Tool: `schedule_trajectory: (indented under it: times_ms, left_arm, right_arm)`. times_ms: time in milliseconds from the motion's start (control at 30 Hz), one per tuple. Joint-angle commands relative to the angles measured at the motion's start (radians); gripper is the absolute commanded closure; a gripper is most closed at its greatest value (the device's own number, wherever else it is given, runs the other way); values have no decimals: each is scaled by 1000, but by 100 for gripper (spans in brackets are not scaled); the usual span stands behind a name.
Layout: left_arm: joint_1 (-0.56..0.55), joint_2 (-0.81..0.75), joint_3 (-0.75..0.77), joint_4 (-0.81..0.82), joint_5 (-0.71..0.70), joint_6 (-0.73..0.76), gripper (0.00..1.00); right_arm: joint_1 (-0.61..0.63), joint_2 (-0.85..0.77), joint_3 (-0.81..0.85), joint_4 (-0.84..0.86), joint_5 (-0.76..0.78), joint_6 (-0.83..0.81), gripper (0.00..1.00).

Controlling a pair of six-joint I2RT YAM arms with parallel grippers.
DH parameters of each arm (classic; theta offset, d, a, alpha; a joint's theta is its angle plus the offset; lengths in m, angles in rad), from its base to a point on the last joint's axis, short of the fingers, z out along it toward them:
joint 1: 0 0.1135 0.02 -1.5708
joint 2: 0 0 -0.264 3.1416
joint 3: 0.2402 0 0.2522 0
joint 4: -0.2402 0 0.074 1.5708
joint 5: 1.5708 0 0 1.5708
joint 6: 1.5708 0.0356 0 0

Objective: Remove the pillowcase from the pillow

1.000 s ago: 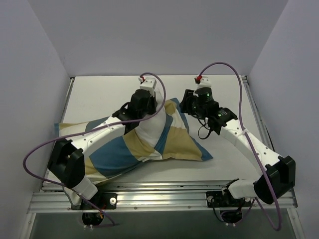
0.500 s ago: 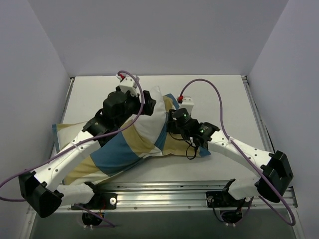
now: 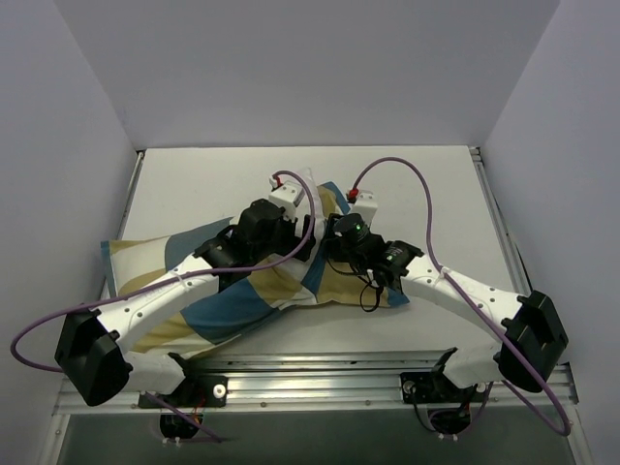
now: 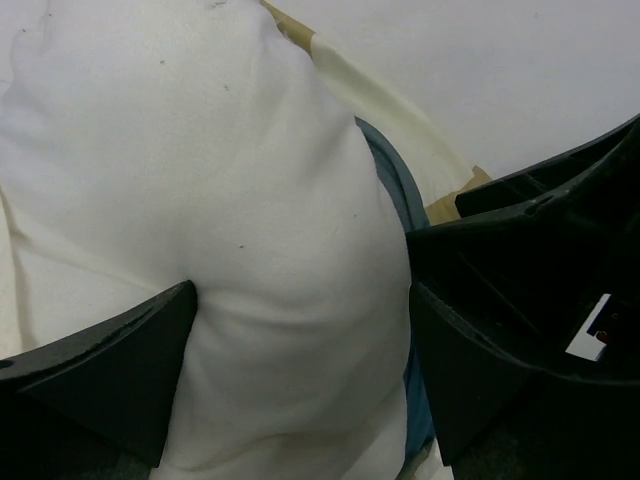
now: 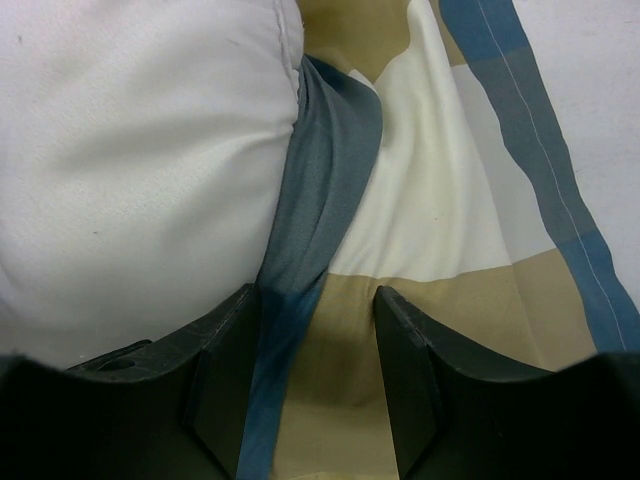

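Left claw open around pillow (image 4: 200, 190), right claw (image 5: 315, 390) straddling pillowcase (image 5: 450, 260) edge

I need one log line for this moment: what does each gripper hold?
left gripper: open around pillow | right gripper: astride pillowcase edge, grip unclear | state: pillow end exposed

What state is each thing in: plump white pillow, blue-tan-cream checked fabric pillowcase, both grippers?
Plump white pillow: partly exposed, not squeezed
Blue, tan and cream checked fabric pillowcase: partly on, rumpled
Left gripper: open around the pillow
Right gripper: astride pillowcase's blue edge, grip unclear
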Motion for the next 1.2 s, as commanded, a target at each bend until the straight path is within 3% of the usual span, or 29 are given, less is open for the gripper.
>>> schedule_trajectory:
  times_ms: [0, 133, 300, 333, 433, 467, 500, 533, 567, 767, 1167]
  left_arm:
    - [-10, -2, -24, 30, 7, -15, 6]
    - [-10, 19, -47, 30, -33, -38, 0]
    - [-8, 56, -67, 37, -58, -63, 24]
    - [-7, 61, -72, 37, -61, -74, 35]
    - [-7, 70, -81, 43, -64, -92, 55]
    - [-7, 70, -83, 44, -64, -94, 69]
    - [-7, 69, -81, 43, -65, -95, 76]
    - [-5, 63, -80, 38, -78, -95, 83]
    - [-5, 59, -77, 34, -90, -97, 97]
    - [50, 1, -75, -25, -118, -101, 98]
    - [239, -183, -136, -175, 25, -196, 98]
  right_arm:
    - [14, -10, 6, 31, 17, 17, 55]
    - [29, 27, -9, 65, -3, 42, 55]
    - [46, 56, -23, 84, -8, 59, 54]
    - [48, 56, -22, 85, -5, 59, 54]
    - [51, 70, -18, 59, 23, 56, 53]
    - [51, 78, -18, 48, 65, 56, 53]
    - [49, 98, -20, 12, 83, 59, 54]
    - [48, 105, -23, -1, 99, 63, 55]
    - [46, 112, -35, -10, 125, 66, 62]
    - [-18, 109, -119, -81, 187, 102, 100]
    - [-409, -94, -345, -41, -32, 37, 100]
